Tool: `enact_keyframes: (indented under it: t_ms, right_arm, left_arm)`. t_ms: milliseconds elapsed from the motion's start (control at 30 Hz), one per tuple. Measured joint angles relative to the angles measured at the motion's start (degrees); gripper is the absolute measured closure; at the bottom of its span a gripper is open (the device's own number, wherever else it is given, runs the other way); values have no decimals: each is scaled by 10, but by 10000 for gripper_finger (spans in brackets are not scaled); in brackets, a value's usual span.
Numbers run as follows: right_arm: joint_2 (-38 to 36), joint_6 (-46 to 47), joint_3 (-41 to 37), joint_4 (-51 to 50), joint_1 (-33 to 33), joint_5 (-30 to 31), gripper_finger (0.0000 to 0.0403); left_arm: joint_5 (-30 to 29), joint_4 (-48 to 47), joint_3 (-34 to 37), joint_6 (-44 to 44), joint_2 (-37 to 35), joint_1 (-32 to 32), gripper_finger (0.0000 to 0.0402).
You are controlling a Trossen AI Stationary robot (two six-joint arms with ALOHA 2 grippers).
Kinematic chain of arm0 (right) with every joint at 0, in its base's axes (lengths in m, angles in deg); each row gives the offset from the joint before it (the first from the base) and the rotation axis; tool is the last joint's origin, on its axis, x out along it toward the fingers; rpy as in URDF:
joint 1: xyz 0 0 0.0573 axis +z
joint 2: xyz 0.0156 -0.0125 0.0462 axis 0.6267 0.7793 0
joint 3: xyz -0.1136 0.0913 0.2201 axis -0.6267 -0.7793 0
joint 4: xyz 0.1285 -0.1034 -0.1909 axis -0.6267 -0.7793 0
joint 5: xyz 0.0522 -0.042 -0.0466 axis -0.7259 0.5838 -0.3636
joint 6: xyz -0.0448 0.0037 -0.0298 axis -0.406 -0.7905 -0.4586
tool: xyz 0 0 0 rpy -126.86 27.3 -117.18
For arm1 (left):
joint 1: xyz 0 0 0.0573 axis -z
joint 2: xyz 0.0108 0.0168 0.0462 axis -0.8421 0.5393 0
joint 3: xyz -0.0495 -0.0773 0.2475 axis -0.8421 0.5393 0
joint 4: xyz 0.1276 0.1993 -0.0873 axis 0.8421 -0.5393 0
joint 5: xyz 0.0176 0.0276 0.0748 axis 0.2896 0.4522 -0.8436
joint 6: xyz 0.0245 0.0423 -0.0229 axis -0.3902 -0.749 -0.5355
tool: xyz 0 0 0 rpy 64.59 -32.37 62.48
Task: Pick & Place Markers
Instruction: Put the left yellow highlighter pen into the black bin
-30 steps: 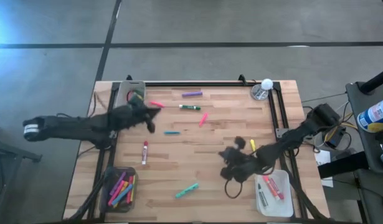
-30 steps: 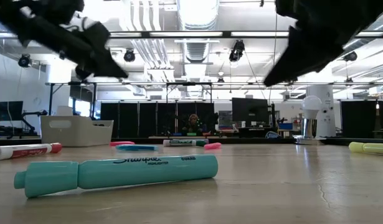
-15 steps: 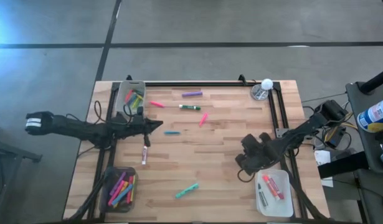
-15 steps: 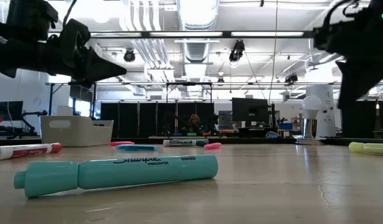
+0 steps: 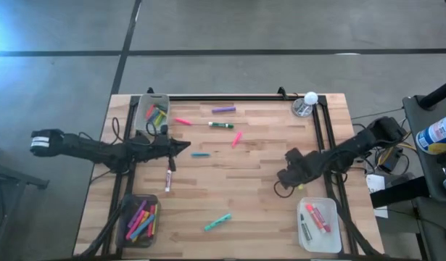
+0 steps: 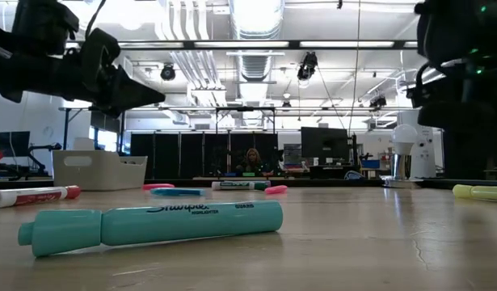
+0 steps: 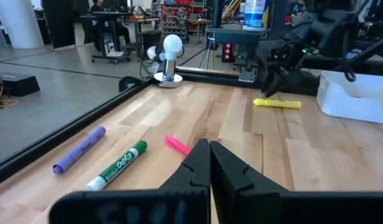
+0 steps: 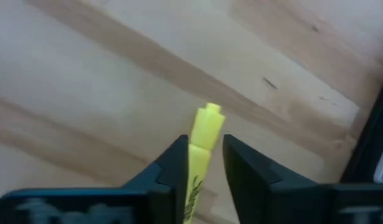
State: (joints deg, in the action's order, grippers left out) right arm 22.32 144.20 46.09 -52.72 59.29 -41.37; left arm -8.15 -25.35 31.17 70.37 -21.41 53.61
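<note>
Right claw (image 8: 200,163), jaws now parting, is straddling a yellow marker (image 8: 203,134) on the table (image 5: 259,196); left claw (image 7: 208,163) is hovering shut, empty

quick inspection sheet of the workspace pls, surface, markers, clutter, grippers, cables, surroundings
surface: wood table, black frame around it.
markers: several loose, including purple, green, teal, yellow; others sorted in three bins.
clutter: small lamp-like stand at far right corner.
grippers: left gripper shut, empty, above the table's left side; right gripper open, its fingers either side of the yellow marker.
cables: loops by the right arm.
surroundings: open lab, a person seated far back.
</note>
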Motion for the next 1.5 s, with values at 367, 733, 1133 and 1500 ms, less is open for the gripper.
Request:
enact_keyframes:
  t_ms: [367,733,1133,1500]
  right_arm:
    - [-11,-70,-79,144,-69,-56,268]
    - [-38,-107,-73,170,-69,-35,347]
    - [-76,-416,-120,716,-7,152,336]
    - [100,-718,-99,1187,-21,102,337]
  left_arm:
    - [0,0,0,7,23,0,401]
    - [-26,1,-13,80,38,0,401]
    - [99,36,-14,75,47,0,401]
    - [173,130,-37,74,103,34,397]
